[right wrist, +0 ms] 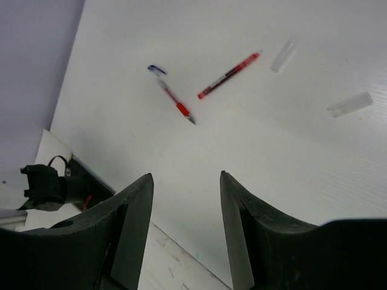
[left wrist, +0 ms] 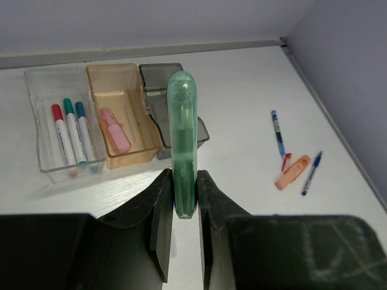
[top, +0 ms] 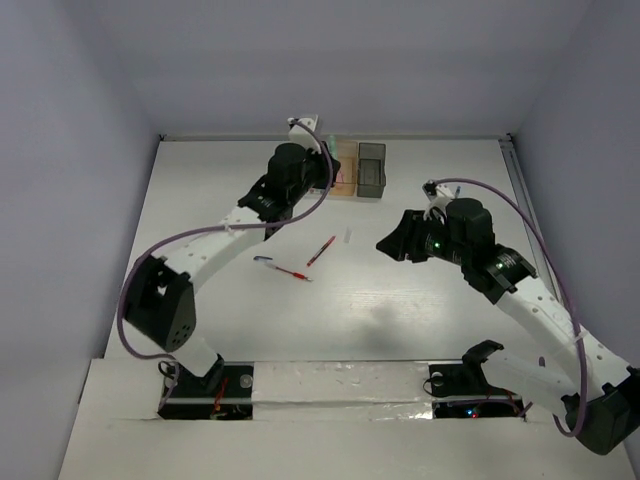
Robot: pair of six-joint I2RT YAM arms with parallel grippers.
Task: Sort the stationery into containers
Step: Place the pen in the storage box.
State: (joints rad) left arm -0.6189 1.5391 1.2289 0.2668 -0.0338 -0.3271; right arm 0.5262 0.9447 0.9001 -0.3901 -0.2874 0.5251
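My left gripper (left wrist: pixel 183 176) is shut on a pale green tube (left wrist: pixel 182 121) and holds it upright above the table, in front of the three bins. The clear bin (left wrist: pixel 33 115) holds red, teal and blue markers (left wrist: pixel 71 130). The orange bin (left wrist: pixel 112 66) holds a pink item (left wrist: pixel 115 130). The dark grey bin (left wrist: pixel 158 67) is partly hidden behind the tube. In the top view the left gripper (top: pixel 325 152) is beside the orange bin (top: pixel 345 186) and grey bin (top: pixel 371 168). My right gripper (right wrist: pixel 186 175) is open and empty above the table, short of two red pens (right wrist: pixel 230 75) (right wrist: pixel 176 105).
Two small clear pieces (right wrist: pixel 283 56) (right wrist: pixel 350 104) and a blue cap (right wrist: pixel 156 70) lie near the pens. An orange highlighter (left wrist: pixel 292 172) and two blue pens (left wrist: pixel 277 133) (left wrist: pixel 311 174) lie right of the bins. The table's open middle is under the right gripper.
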